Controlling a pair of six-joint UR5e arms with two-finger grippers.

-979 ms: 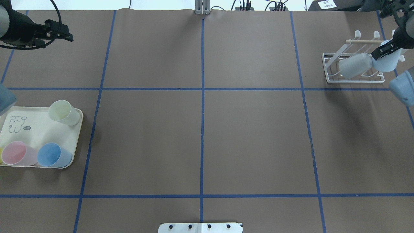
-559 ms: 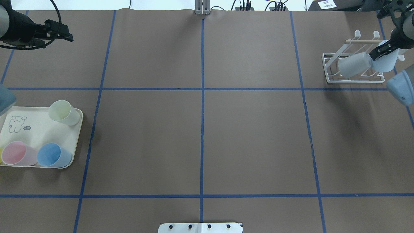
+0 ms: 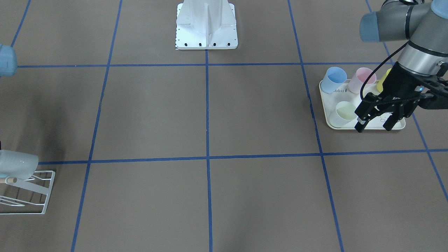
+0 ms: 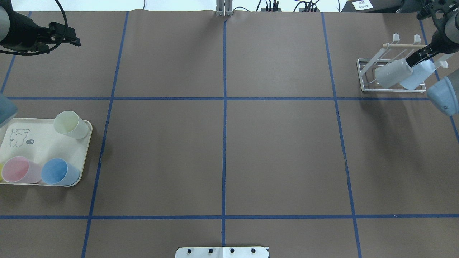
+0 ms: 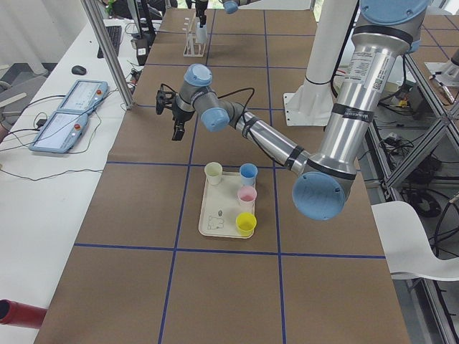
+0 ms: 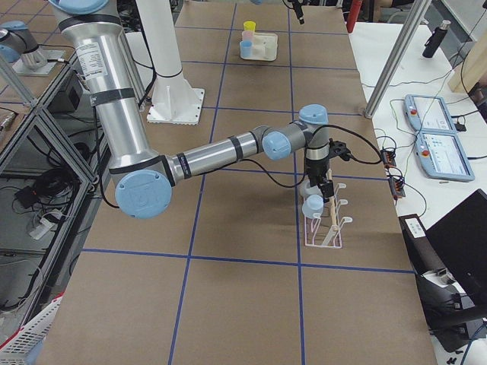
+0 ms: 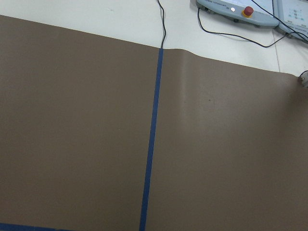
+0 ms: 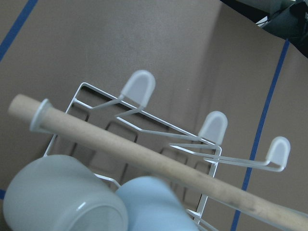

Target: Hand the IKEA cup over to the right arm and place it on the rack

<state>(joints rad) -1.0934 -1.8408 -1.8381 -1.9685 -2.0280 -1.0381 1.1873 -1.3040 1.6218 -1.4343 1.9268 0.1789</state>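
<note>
The white wire rack (image 4: 364, 77) with a wooden rod (image 8: 144, 154) stands at the far right. A grey-white cup (image 4: 391, 73) lies slanted on it. My right gripper (image 4: 417, 57) is open at a light blue cup (image 4: 417, 77) that lies slanted on the rack, right beside the grey-white cup. Both cups fill the bottom of the right wrist view, the blue one (image 8: 149, 207) blurred and close. My left gripper (image 3: 374, 122) is open and empty, raised at the far left (image 4: 73, 39).
A cream tray (image 4: 36, 150) with a rabbit drawing sits at the near left. It carries a pale green cup (image 4: 70, 123), a pink cup (image 4: 19, 170), a blue cup (image 4: 59, 172) and a yellow cup (image 3: 385, 75). Blue tape lines cross the brown table.
My right gripper has opened and let go of the light blue cup, which has come down and left onto the rack, next to the grey-white cup. The left arm has not moved.
</note>
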